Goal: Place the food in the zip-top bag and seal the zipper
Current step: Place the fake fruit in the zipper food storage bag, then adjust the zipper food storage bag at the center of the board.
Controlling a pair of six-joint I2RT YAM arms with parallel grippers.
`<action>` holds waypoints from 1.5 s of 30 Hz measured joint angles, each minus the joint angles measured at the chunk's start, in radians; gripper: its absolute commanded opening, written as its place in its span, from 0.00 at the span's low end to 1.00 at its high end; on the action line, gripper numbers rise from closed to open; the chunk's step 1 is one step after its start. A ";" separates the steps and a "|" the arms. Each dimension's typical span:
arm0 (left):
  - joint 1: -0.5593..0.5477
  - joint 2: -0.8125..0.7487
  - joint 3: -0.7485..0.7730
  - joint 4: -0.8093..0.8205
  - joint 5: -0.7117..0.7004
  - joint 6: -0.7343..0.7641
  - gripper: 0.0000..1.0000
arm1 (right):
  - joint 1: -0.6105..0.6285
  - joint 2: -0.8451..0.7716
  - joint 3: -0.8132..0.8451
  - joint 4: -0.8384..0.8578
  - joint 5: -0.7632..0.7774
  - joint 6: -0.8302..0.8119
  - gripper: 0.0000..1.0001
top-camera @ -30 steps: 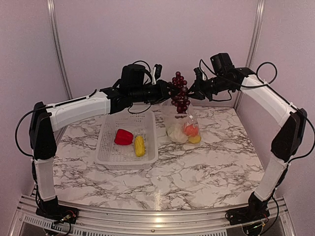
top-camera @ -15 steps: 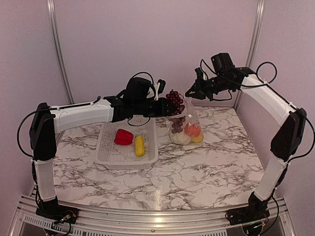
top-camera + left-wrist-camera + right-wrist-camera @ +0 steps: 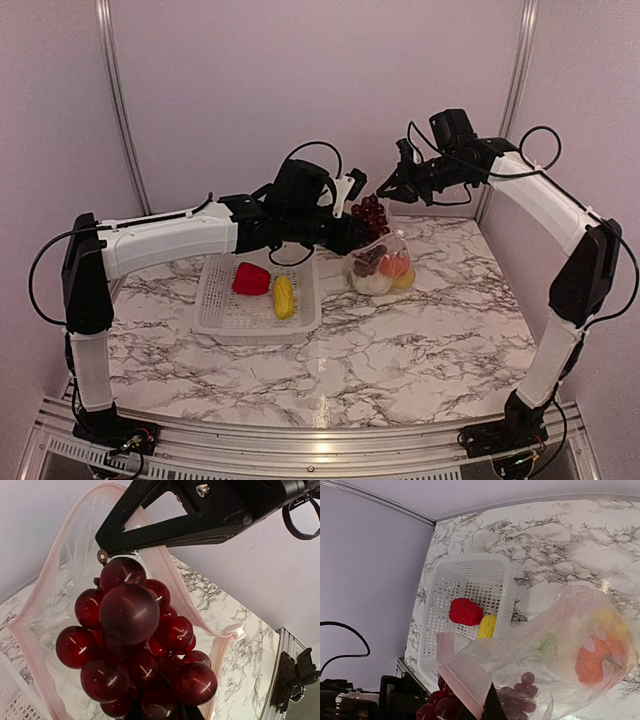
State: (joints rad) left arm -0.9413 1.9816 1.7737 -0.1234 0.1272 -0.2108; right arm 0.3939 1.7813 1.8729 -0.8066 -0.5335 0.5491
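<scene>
The clear zip-top bag (image 3: pixel 388 262) hangs from my right gripper (image 3: pixel 386 190), which is shut on its mouth edge. It holds the white cauliflower (image 3: pixel 368 281), the orange fruit (image 3: pixel 392 265) and a yellow piece (image 3: pixel 404 281). My left gripper (image 3: pixel 357 232) is shut on the dark grape bunch (image 3: pixel 371 211) and holds it in the open bag mouth. In the left wrist view the grapes (image 3: pixel 135 650) sit inside the pale zipper strip (image 3: pixel 167 577). In the right wrist view the strip (image 3: pixel 465 675) folds over my gripper (image 3: pixel 482 707), with grapes (image 3: pixel 520 692) below. The red pepper (image 3: pixel 251 278) and yellow corn (image 3: pixel 284 296) lie in the basket.
The white perforated basket (image 3: pixel 215 300) stands on the marble table left of the bag, under my left arm. It also shows in the right wrist view (image 3: pixel 506 587). Pale walls close in behind and at both sides.
My left gripper has moved right and down, carrying the grapes from above the bag into its mouth. The right gripper has stayed holding the bag edge.
</scene>
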 measured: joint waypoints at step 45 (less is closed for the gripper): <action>0.080 0.064 0.141 -0.341 -0.112 -0.430 0.15 | 0.000 -0.057 -0.186 0.163 -0.052 0.045 0.00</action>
State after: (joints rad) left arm -0.8608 2.0460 1.9148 -0.4648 0.0151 -0.6403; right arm 0.3943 1.7241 1.6867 -0.6437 -0.5858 0.5938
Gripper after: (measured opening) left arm 0.276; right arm 0.003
